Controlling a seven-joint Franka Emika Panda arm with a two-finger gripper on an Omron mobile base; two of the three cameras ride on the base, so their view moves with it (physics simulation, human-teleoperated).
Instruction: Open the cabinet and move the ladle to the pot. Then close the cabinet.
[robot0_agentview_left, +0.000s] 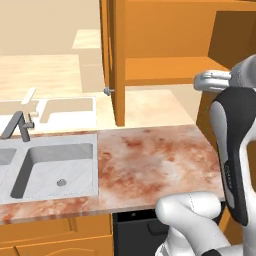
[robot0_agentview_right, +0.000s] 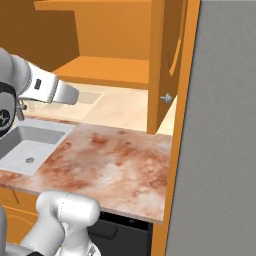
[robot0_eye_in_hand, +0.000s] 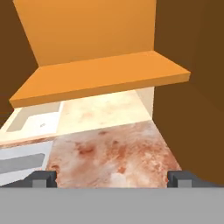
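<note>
Looking up from the hand view, you see your gripper (robot0_eye_in_hand: 112, 178) with its two dark tips spread wide apart, and nothing sits between them. It points at the cabinet (robot0_eye_in_hand: 100, 74), which stands open. Its orange shelf (robot0_agentview_left: 170, 70) looks bare from the sides you can see. One cabinet door (robot0_agentview_left: 117, 60) swings out over the bench (robot0_agentview_left: 155, 160), and its small silver knob (robot0_agentview_left: 107, 91) pokes out on the edge. The other door (robot0_agentview_right: 167, 60) hangs open too, with its own knob (robot0_agentview_right: 166, 98). I cannot spot the ladle anywhere, so I cannot tell you where it is. A grey sink (robot0_agentview_left: 55, 170) with a tap (robot0_agentview_left: 19, 125) sits in the bench, to the left.
</note>
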